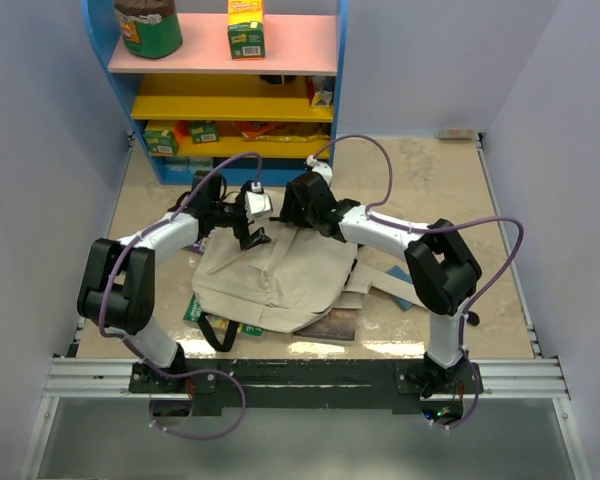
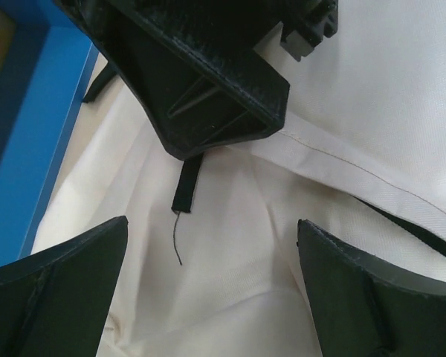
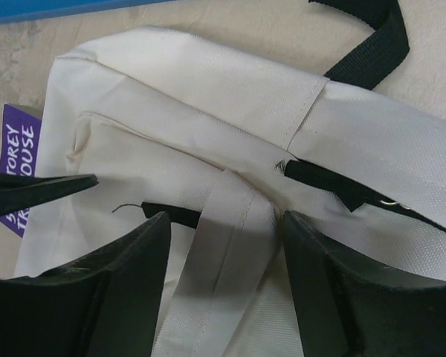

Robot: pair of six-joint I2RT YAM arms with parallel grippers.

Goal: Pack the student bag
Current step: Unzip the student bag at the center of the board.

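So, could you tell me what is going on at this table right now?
Both arms are working at the far end of the student bag, which lies on the table over a few books. The left gripper hangs wide open above the bag's cloth, holding nothing. The right gripper has its jaws apart on either side of a beige strap, not clamped on it.

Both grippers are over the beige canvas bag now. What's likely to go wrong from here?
The right gripper straddles a beige webbing strap; closing may catch only strap, not the mouth of the beige canvas bag.
The open left gripper sits close to it; they may collide.
Lifting could drag the purple book lying partly underneath.
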